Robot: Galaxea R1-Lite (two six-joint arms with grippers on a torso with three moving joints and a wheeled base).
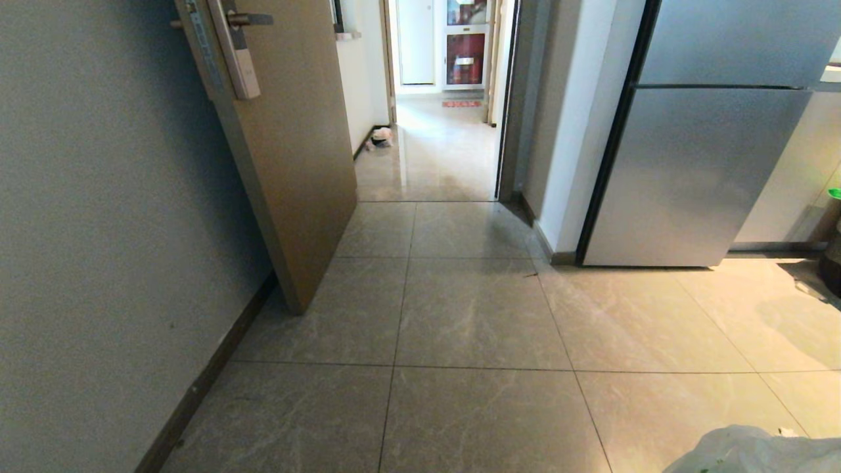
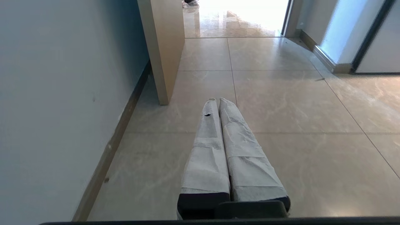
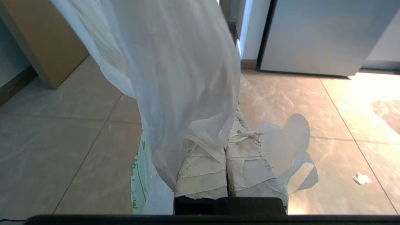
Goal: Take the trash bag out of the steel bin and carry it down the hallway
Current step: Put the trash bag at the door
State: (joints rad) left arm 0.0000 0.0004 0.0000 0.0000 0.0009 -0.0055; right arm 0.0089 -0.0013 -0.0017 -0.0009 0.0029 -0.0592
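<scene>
The right gripper (image 3: 229,137) was clenched on the trash bag (image 3: 175,78), its tape-wrapped fingers (image 3: 203,168) pressed together with the thin white plastic pinched between them near the tips. From that pinch the bag draped over and around the fingers, one sheet spreading toward 12 o'clock of the gripper in the right wrist view, a loop handle (image 3: 297,147) hanging at about 3 o'clock, and a fold with green print at about 8 o'clock.

The head view caught only a crumpled white corner of the trash bag (image 1: 755,453) at its 5 o'clock edge, with neither arm visible. It did show the hallway (image 1: 440,157) running away at 12 o'clock, past an open wooden door (image 1: 289,164) at 10 o'clock and a steel refrigerator (image 1: 696,171) at 2 o'clock.

The left gripper (image 2: 217,100) was closed on nothing, pointing over bare floor tiles (image 2: 281,103) toward the door's foot.
</scene>
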